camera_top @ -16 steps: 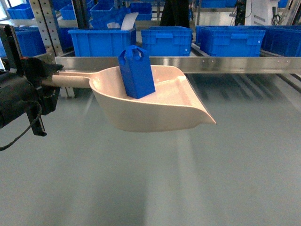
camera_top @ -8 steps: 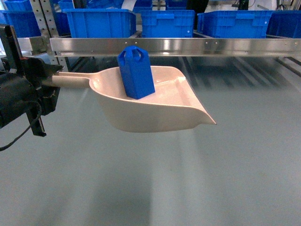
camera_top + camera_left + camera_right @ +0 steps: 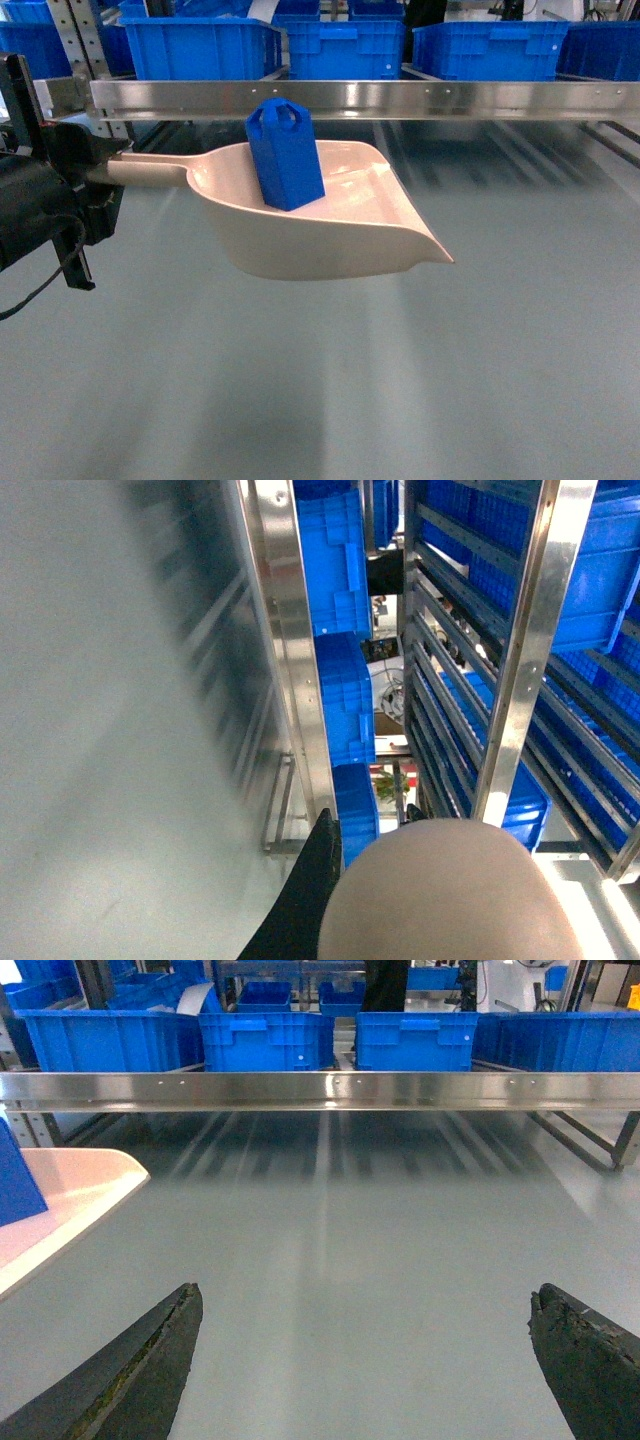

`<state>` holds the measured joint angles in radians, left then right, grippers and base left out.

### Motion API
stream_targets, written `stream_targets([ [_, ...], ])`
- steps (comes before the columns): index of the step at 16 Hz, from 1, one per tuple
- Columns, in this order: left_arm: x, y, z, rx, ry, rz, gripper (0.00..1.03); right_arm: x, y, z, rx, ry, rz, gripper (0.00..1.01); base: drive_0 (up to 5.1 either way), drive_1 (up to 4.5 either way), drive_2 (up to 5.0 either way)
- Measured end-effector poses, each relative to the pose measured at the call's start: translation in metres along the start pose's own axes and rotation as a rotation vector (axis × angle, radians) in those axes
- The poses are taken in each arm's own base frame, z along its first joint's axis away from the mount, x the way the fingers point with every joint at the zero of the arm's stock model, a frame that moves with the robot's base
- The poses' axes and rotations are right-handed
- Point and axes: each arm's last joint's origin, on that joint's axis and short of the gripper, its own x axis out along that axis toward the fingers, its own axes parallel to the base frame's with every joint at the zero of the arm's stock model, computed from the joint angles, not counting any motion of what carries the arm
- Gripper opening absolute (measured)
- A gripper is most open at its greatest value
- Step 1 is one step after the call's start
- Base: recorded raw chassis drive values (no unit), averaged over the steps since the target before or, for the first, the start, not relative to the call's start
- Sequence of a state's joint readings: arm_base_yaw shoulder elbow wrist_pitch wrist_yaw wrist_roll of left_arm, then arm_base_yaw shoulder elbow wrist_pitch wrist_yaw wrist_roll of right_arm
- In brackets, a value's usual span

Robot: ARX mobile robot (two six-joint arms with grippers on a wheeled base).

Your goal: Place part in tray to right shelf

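Note:
The beige tray (image 3: 330,235) hangs level in the air, its handle held by my left gripper (image 3: 108,170), which is shut on it. The blue part (image 3: 285,155) stands upright inside the scoop. In the left wrist view the handle's rounded end (image 3: 440,895) fills the space between the black fingers (image 3: 310,890). The right shelf's steel front rail (image 3: 400,100) runs across well beyond the tray. My right gripper (image 3: 365,1295) is open over bare floor, with the tray's lip (image 3: 70,1190) and a corner of the part (image 3: 15,1180) to its left.
Large blue crates (image 3: 200,45) sit in a row on the shelf behind the rail (image 3: 320,1090). A perforated steel upright (image 3: 75,40) stands at the far left. Grey floor (image 3: 400,380) spreads below the tray. More racks of blue crates (image 3: 340,570) show in the left wrist view.
The shelf rail and crates have risen in the head view and drifted left, looking closer. The tray with the part keeps its pose in the left gripper, shifted slightly left.

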<state>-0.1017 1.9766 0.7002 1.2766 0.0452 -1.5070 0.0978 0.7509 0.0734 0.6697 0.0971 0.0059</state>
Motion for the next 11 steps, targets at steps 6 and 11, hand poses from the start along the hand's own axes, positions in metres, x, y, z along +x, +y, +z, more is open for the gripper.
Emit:
stream_targets([
  [6, 0.0001, -0.0005, -0.0003, 0.002, 0.007, -0.005, 0.14, 0.0000, 0.0000, 0.0003, 0.000, -0.003, 0.000, 0.98, 4.5, -0.52, -4.1],
  [11, 0.0001, 0.0000, -0.0003, 0.003, 0.006, 0.000, 0.14, 0.0000, 0.0000, 0.0001, 0.000, -0.001, 0.000, 0.98, 4.5, -0.52, -4.1],
])
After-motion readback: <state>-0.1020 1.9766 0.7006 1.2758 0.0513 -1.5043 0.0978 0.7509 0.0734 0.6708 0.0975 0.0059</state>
